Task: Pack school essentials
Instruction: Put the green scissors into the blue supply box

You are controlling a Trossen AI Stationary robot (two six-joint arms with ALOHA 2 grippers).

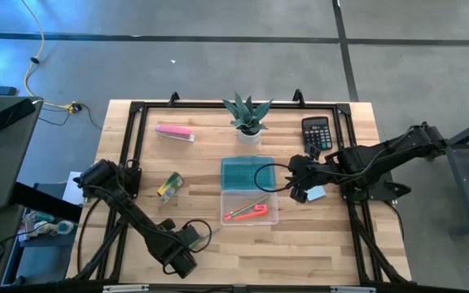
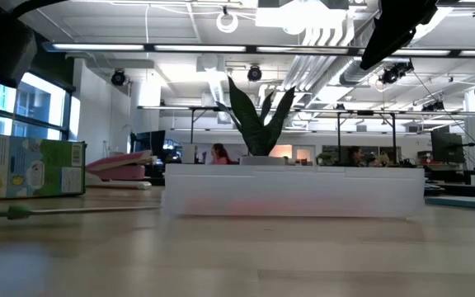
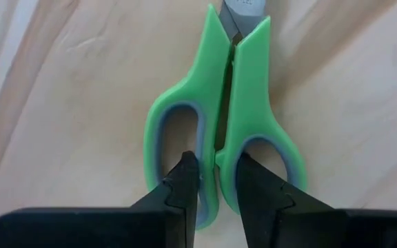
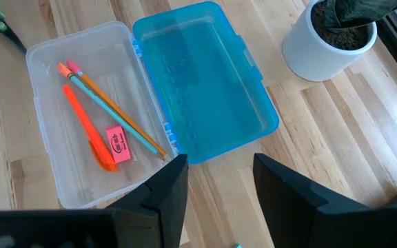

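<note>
The left gripper [image 3: 216, 182] sits low over the scissors [image 3: 222, 131], its fingers [image 3: 185, 182] nearly closed around the two inner handle bars where they meet; whether they are already pinching is hard to say, but the scissors lie flat on the table [image 1: 316, 244], not yet lifted.

The open case [image 1: 249, 203] lies well beyond this gripper, toward the table's middle. The right gripper [image 4: 216, 186] hovers beside the case, fingers apart and holding nothing, with the blue lid [image 4: 202, 83] just ahead of it and a blue pad [image 1: 317, 193] under it.

In the clear tray lie an orange pencil [image 4: 112, 103], a second pencil beside it, a pen [image 4: 85, 127] and an eraser [image 4: 117, 145]. So packing looks partly done: the scissors, pad and a yellow-green piece [image 1: 169, 186] remain out.
</note>
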